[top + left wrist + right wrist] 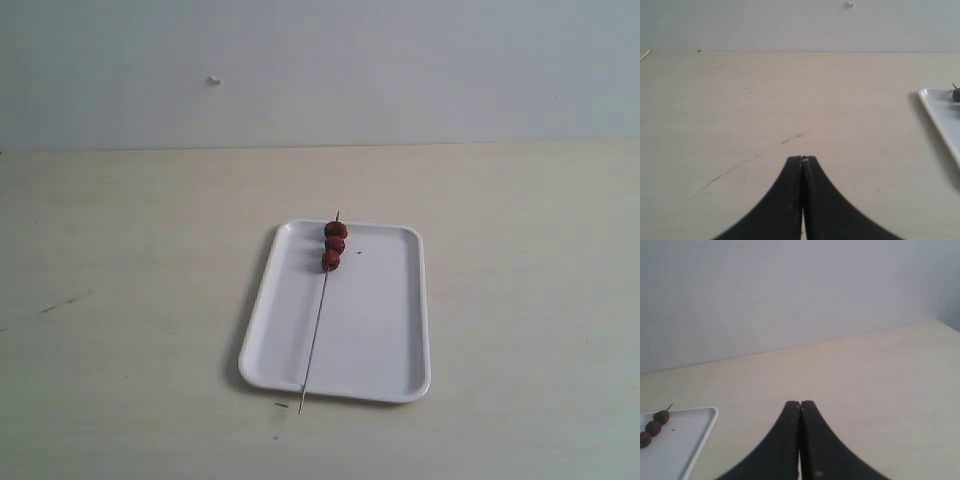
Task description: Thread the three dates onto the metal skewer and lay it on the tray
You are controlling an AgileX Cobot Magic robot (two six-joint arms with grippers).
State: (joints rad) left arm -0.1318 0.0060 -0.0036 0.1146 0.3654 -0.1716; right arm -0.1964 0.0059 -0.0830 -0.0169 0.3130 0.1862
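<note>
**On the Tray: Skewer Loaded and Laid Down**

On the tray [380,330], toward its 12 o'clock end, the three dates [334,245] are seen threaded in a touching row on the metal skewer [315,335]. The skewer is laid flat along the tray's length, running from 12 o'clock down toward 7 o'clock. Its upper tip projects just past the far rim. Its lower tip overhangs the near rim and ends above the table [120,300]. A small dark speck is visible on the tray floor just at 3 o'clock of the dates.

The tray is placed near the middle of the pale table. Faint dark scratches are marked on the tabletop at 9 o'clock, well apart from the tray.

The left gripper [803,160] is clenched, pad pressed against pad, above bare tabletop. The right gripper [800,404] is likewise clenched, apart from the tray.
</note>
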